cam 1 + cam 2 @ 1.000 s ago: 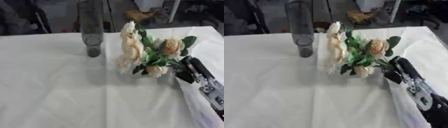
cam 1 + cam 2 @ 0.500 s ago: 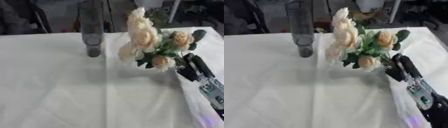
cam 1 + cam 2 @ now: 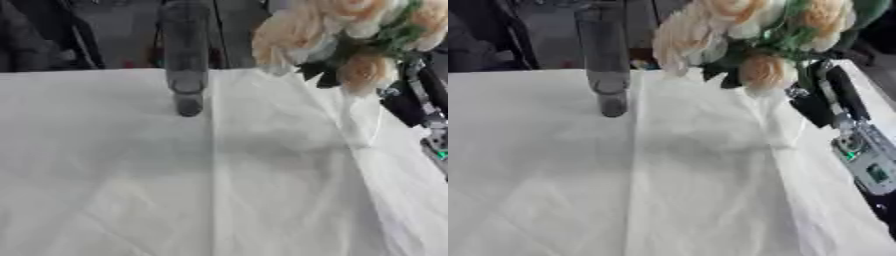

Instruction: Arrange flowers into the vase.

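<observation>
Cream bouquet [image 3: 754,30] held aloft, grasped by right hand [image 3: 820,102]; vase [image 3: 604,60] at 9 o'clock, apart.

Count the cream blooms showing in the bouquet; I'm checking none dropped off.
4, maybe more hidden: in the bunch of cream artificial roses, one far left, one top centre, one top right, one lowest.

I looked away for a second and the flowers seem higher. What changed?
The right hand has lifted the bunch of cream flowers off the white tablecloth and up toward the top of the view, its fingers holding the stems throughout. The tall glass vase stayed put, with no flowers in it yet.
</observation>
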Available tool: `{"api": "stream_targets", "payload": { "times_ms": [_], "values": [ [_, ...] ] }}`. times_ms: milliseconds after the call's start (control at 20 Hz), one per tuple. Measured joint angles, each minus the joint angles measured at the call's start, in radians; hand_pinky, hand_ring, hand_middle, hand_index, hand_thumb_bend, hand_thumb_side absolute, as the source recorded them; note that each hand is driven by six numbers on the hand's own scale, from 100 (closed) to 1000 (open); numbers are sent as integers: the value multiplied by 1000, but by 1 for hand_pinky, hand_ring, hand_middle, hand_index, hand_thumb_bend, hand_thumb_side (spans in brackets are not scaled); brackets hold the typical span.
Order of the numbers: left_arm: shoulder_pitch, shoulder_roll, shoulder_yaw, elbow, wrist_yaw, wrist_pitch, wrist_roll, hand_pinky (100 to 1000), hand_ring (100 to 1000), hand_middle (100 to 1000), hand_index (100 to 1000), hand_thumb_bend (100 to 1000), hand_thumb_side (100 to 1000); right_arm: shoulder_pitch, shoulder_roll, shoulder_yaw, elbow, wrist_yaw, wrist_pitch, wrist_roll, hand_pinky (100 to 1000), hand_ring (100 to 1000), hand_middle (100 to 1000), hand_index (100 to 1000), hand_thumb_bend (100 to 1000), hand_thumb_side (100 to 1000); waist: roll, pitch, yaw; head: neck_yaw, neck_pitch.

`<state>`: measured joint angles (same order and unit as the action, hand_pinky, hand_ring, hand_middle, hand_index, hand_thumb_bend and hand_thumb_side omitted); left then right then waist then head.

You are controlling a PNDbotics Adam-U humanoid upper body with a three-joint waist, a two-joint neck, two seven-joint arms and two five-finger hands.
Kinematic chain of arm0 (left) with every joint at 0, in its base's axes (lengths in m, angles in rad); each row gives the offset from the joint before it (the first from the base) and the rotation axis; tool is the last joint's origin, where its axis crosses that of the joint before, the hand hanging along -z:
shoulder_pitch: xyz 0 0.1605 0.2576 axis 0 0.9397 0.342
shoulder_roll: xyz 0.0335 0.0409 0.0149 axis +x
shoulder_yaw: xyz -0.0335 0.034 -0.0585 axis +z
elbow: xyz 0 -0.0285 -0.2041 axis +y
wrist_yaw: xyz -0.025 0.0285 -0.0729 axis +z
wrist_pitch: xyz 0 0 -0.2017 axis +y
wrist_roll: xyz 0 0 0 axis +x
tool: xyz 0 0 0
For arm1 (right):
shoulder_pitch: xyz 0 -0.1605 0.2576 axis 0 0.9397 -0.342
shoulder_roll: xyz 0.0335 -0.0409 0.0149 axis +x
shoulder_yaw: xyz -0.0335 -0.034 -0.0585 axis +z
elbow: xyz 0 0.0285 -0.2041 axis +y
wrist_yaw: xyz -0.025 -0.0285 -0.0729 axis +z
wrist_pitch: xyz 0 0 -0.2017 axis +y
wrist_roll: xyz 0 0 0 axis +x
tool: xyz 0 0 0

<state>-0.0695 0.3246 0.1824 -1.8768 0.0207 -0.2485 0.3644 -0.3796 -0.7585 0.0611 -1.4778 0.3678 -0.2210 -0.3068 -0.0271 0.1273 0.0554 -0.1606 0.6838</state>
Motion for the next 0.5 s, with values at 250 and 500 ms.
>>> {"api": "stream_targets", "payload": {
  "times_ms": [250, 500],
  "values": [
    [7, 0, -6, 0, -1, 2, -4, 683, 644, 621, 816, 354, 153, -97, -68, -15, -65, -74, 65, 4, 100, 100, 100, 100, 100, 1000, -11, -11, 15, -7, 0],
    [8, 2, -16, 2, 0, 3, -14, 682, 643, 619, 816, 355, 152, -167, -83, -19, -62, -150, 102, 10, 100, 100, 100, 107, 100, 1000, -18, -19, 67, -21, 0]
  ]
}}
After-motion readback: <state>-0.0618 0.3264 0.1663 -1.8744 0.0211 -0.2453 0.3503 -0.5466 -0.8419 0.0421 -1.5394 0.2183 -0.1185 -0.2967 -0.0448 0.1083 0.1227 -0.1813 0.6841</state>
